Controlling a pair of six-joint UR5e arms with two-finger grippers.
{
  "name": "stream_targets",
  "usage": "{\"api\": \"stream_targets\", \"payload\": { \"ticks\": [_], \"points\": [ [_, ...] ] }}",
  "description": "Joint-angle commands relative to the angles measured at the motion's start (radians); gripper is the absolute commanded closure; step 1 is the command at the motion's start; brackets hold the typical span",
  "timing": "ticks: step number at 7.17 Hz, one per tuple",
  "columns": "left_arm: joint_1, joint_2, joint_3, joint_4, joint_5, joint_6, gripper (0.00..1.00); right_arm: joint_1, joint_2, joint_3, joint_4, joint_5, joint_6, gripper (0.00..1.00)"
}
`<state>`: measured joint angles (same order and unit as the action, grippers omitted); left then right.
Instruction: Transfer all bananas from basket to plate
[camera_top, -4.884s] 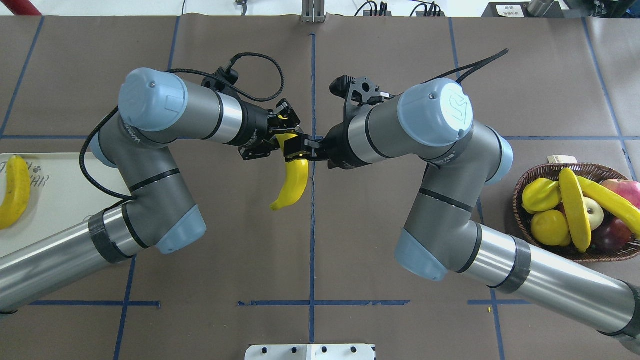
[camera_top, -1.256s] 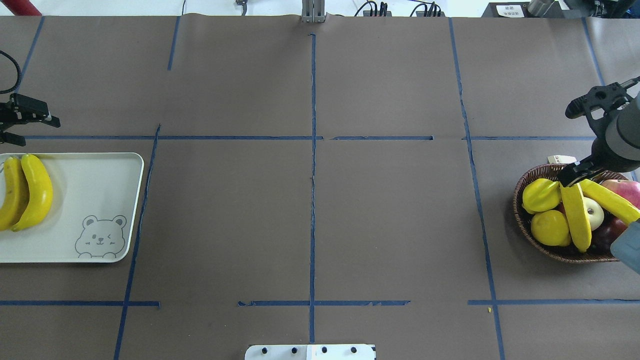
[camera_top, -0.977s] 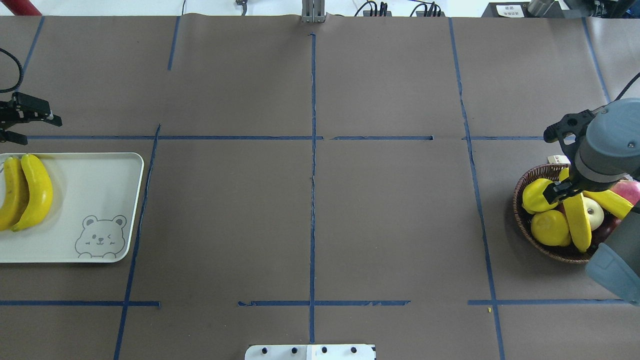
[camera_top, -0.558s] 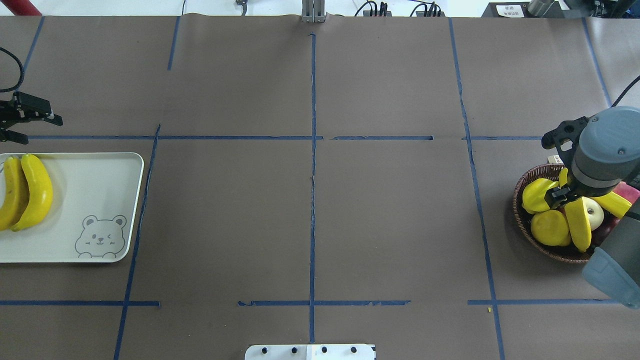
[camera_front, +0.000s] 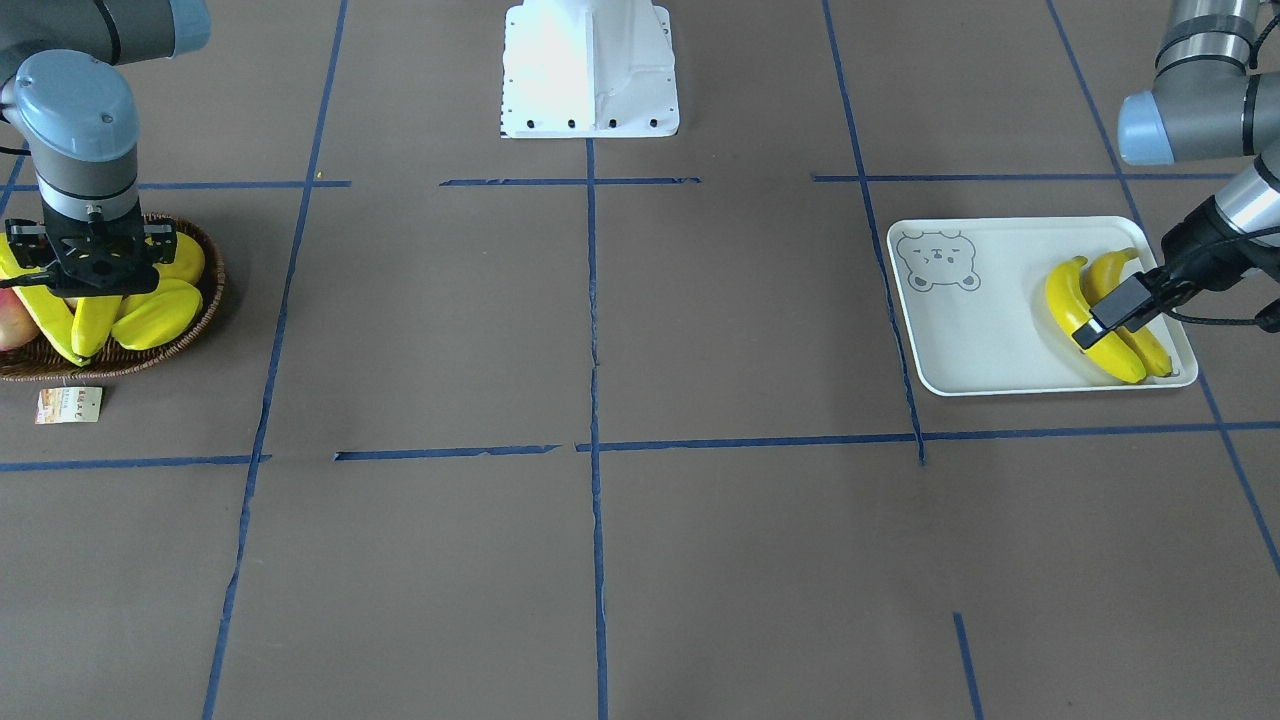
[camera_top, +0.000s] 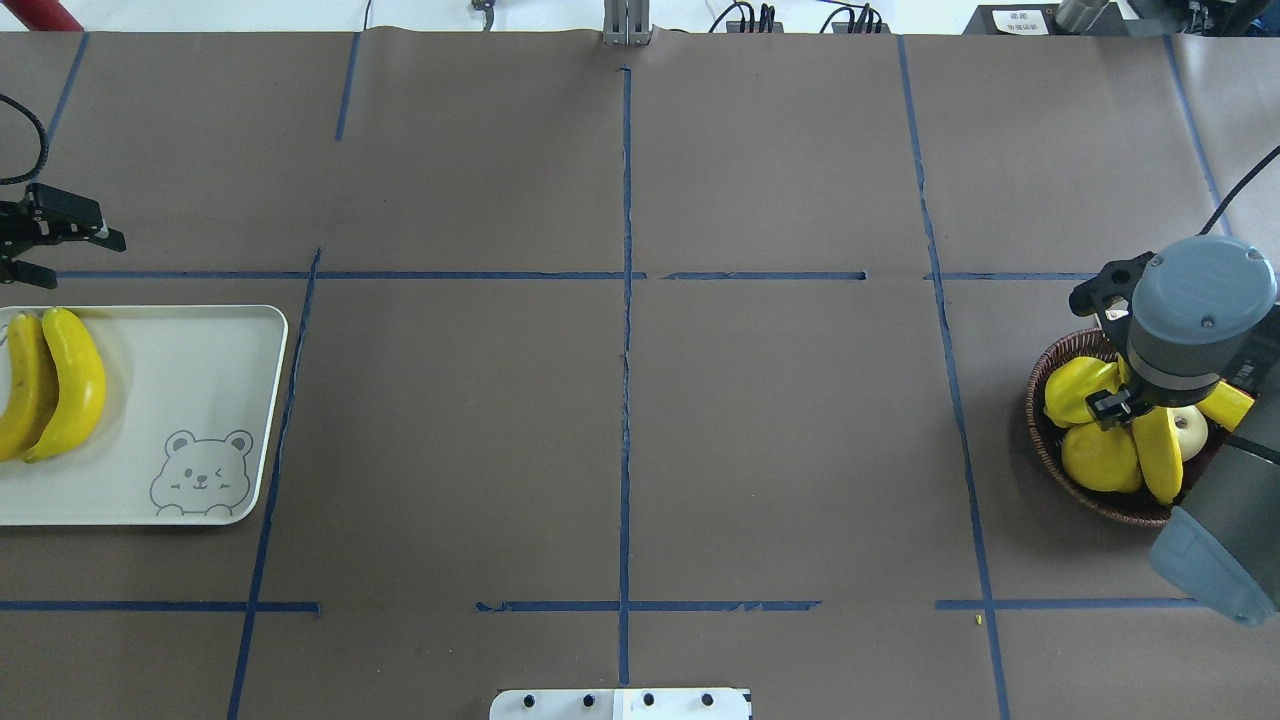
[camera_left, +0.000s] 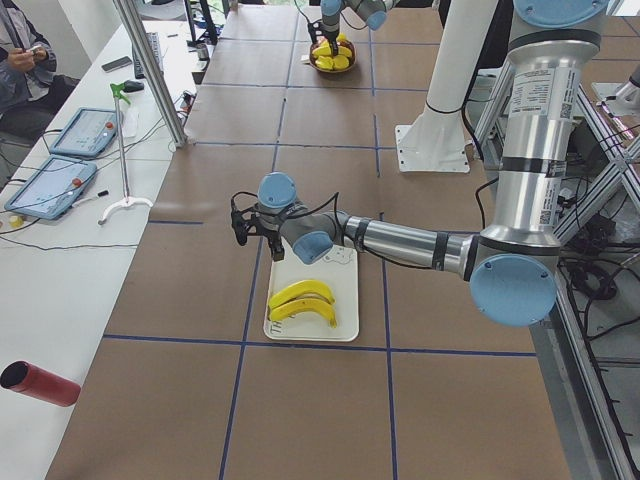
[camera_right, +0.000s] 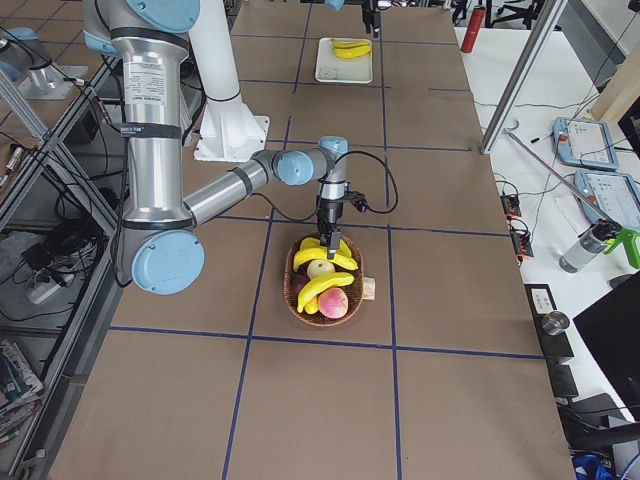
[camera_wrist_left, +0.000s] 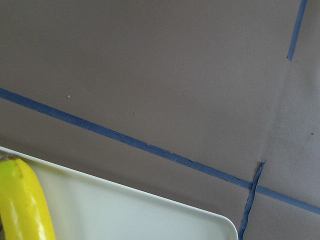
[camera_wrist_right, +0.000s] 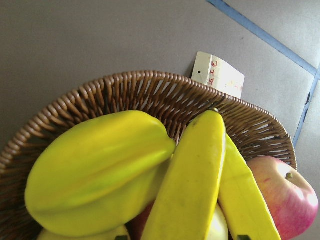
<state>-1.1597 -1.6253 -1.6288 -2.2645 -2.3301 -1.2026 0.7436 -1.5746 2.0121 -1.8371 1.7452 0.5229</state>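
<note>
Nearest, in the R wrist view, the top banana (camera_wrist_right: 192, 185) lies along the fruit pile in the basket (camera_wrist_right: 125, 92), its tip toward the rim by the paper tag (camera_wrist_right: 220, 75). A second banana (camera_wrist_right: 247, 200) touches it on one side, a starfruit (camera_wrist_right: 100, 170) presses on the other, and an apple (camera_wrist_right: 282, 192) sits beyond. The R hand (camera_front: 90, 282) hangs at a tilt over this pile. Its jaws show only as dark slivers at the wrist view's lower edge, well apart, one on the starfruit side and one above the second banana, so it reads as spread w/ nothing gripped yet. Step in hand, prob.: pick no. 3 of 4, at the reach-down stage. Next move calls for a small shift so the jaws bracket the top banana alone, then a bit more descent w/o snagging the starfruit. After that, close across the banana's width near mid-length and lift straight up so the neighbours don't roll out. Across the bare middle of the bench (camera_top: 620, 450), at the far end, the plate (camera_top: 170, 380) carries two bananas (camera_top: 72, 380) side by side, touching, away from the bear drawing. The L hand (camera_front: 1100, 320) hovers high beside the plate, looks open and holds nothing. It's prob. parked for a handover, since basket and plate sit well apart. Approx half done: two on the plate, two in the basket.
</note>
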Motion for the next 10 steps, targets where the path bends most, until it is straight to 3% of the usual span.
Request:
{"api": "stream_targets", "payload": {
  "ticks": [1,2,5,6,8,9,10],
  "points": [
    [0.000,-0.001,-0.002,-0.001,0.000,0.000,0.00,-0.001,-0.007,-0.004,-0.001,-0.015,-0.006,0.33],
    [0.000,-0.002,-0.002,-0.001,-0.002,0.000,0.00,-0.001,-0.007,-0.004,-0.001,-0.015,-0.009,0.39],
    [0.000,-0.002,-0.002,-0.001,-0.003,0.000,0.00,0.000,-0.007,0.003,-0.001,-0.016,-0.009,0.90],
    [0.000,-0.004,-0.002,0.000,-0.003,0.000,0.00,0.006,-0.007,0.037,-0.013,-0.016,-0.011,0.95],
    [0.000,-0.010,-0.002,0.000,-0.003,-0.002,0.00,0.070,0.052,0.216,-0.301,-0.015,-0.117,0.96],
    [0.002,-0.016,-0.002,0.000,-0.003,-0.003,0.00,0.109,0.153,0.229,-0.380,-0.004,-0.156,0.96],
    [0.003,-0.027,-0.003,0.002,-0.003,-0.006,0.00,0.108,0.221,0.200,-0.370,0.040,-0.144,0.95]
  ]
}}
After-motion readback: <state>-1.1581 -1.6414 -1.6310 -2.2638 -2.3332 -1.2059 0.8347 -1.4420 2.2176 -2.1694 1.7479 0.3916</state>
